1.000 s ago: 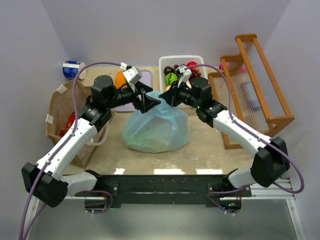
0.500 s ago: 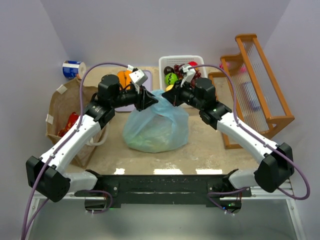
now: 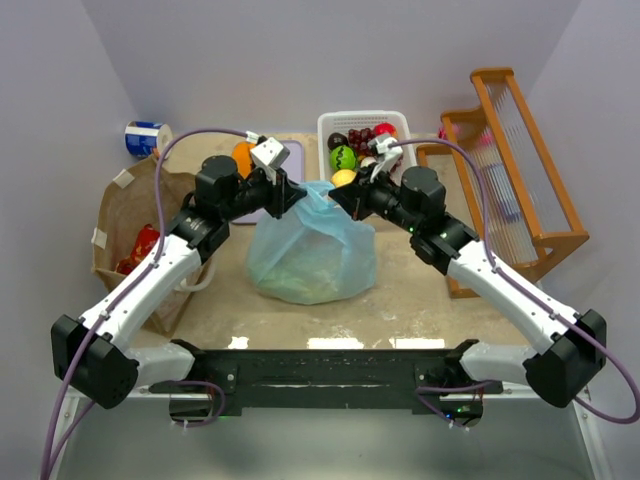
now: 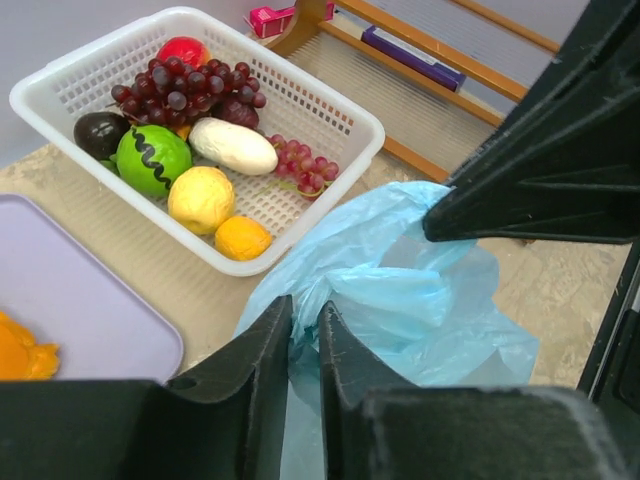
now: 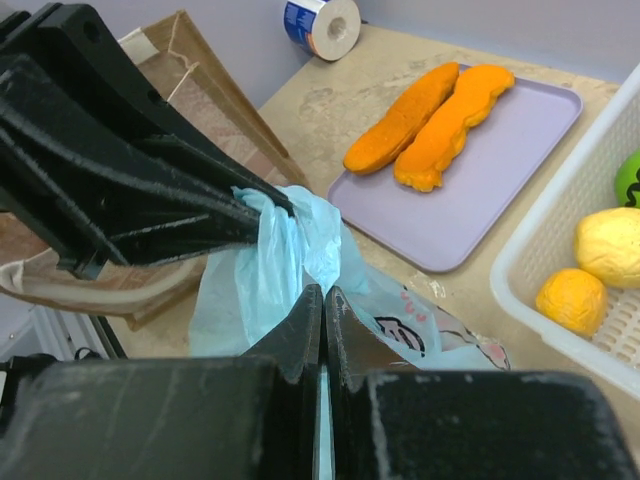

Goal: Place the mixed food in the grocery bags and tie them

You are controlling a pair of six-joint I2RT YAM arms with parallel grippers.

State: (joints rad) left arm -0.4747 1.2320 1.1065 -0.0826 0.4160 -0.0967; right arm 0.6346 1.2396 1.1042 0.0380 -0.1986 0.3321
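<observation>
The light-blue plastic bag (image 3: 312,248) stands filled at the table's middle, its top bunched upward. My left gripper (image 3: 296,196) is shut on a gathered strip of the bag's top (image 4: 400,290), which shows squeezed between its fingers. My right gripper (image 3: 336,198) is shut on the other flap of the bag (image 5: 268,262), a few centimetres from the left gripper's fingertips (image 5: 262,200). Mixed food lies in the white basket (image 3: 392,122): purple grapes (image 4: 190,85), a green piece (image 4: 152,160), a white one (image 4: 233,146), a yellow one (image 4: 200,198) and an orange one (image 4: 242,238). The brown paper bag (image 3: 125,205) stands open at left, with something red (image 3: 141,246) inside.
A lilac tray (image 5: 500,165) with two long orange slabs (image 5: 430,120) lies behind the blue bag. A tape roll (image 3: 147,137) sits at the back left. A wooden rack (image 3: 515,170) fills the right side.
My left gripper has closed onto the bag's top. The right arm has drawn its flap slightly right and back, and the bag's top now stands pulled up between both grippers.
</observation>
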